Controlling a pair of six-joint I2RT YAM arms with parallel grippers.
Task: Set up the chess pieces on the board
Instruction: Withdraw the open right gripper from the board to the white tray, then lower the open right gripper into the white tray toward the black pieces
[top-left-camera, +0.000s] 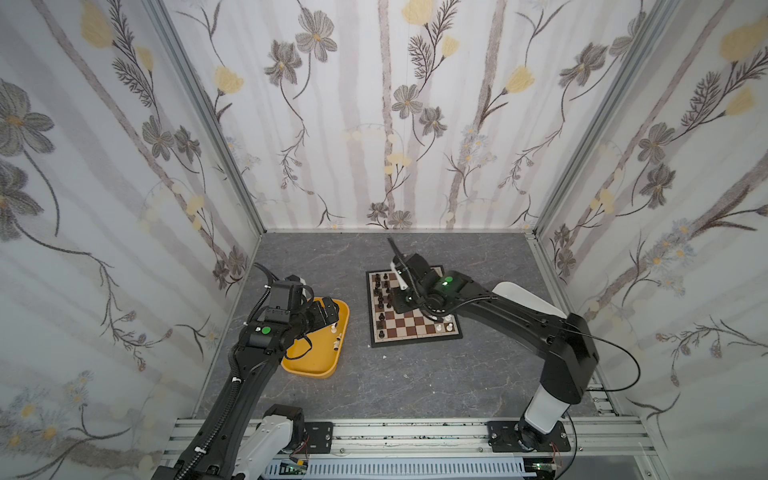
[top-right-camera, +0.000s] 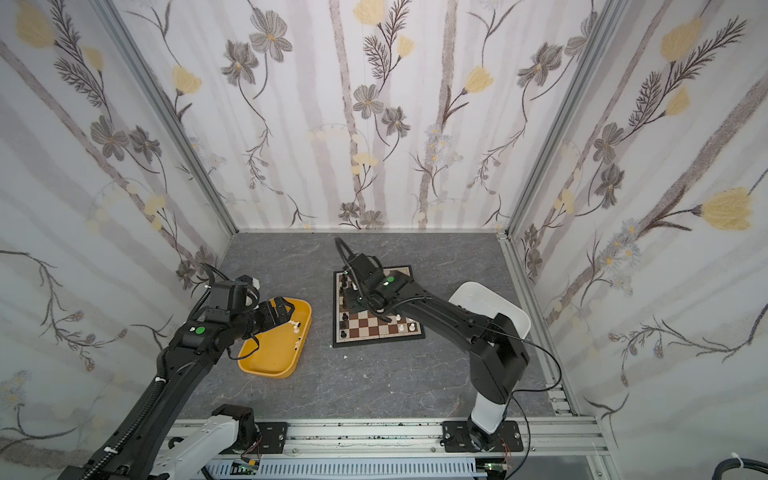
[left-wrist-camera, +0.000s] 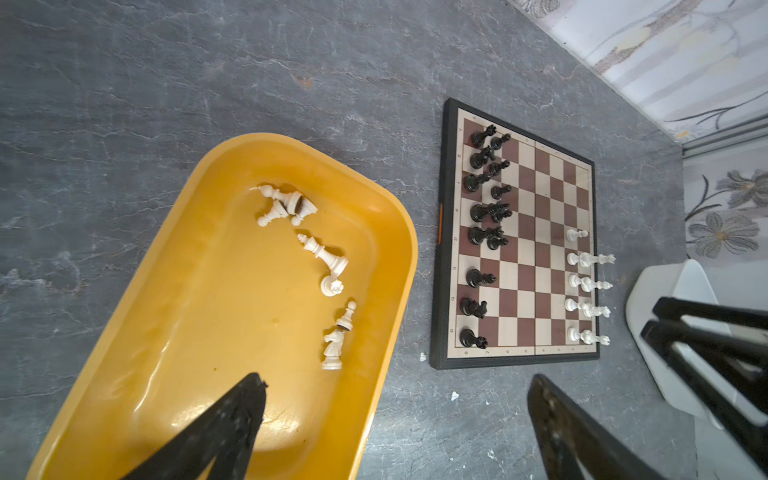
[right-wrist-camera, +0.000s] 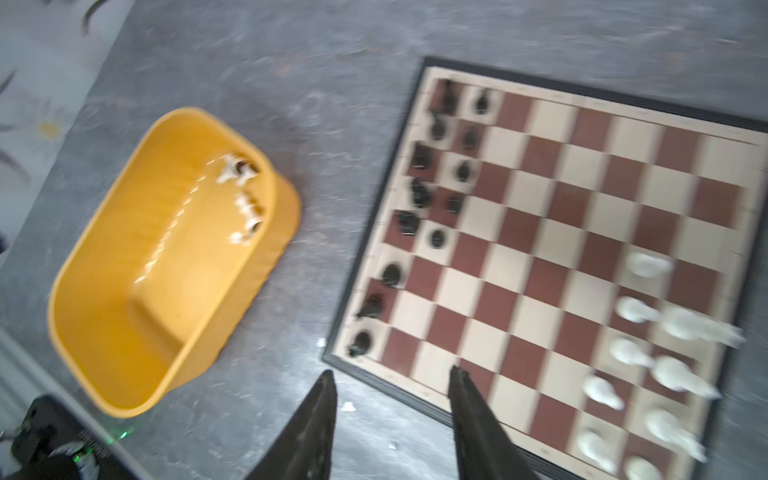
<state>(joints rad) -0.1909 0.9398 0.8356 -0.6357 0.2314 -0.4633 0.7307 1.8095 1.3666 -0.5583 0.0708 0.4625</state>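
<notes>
On the board (left-wrist-camera: 534, 232), black chess pieces (left-wrist-camera: 482, 212) line the side nearer the left gripper (left-wrist-camera: 397, 376) and white chess pieces (left-wrist-camera: 586, 286) line the far side. More white ones (left-wrist-camera: 328, 257) lie in the yellow tub (left-wrist-camera: 166, 332), partly beneath that gripper, whose jaws are spread wide and empty. The right gripper (right-wrist-camera: 391, 370) hangs above the board's edge, jaws parted, holding nothing.

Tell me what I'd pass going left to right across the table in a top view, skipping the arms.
yellow tub → black chess pieces along the board's left edge → white chess pieces near its right edge → white tub
</notes>
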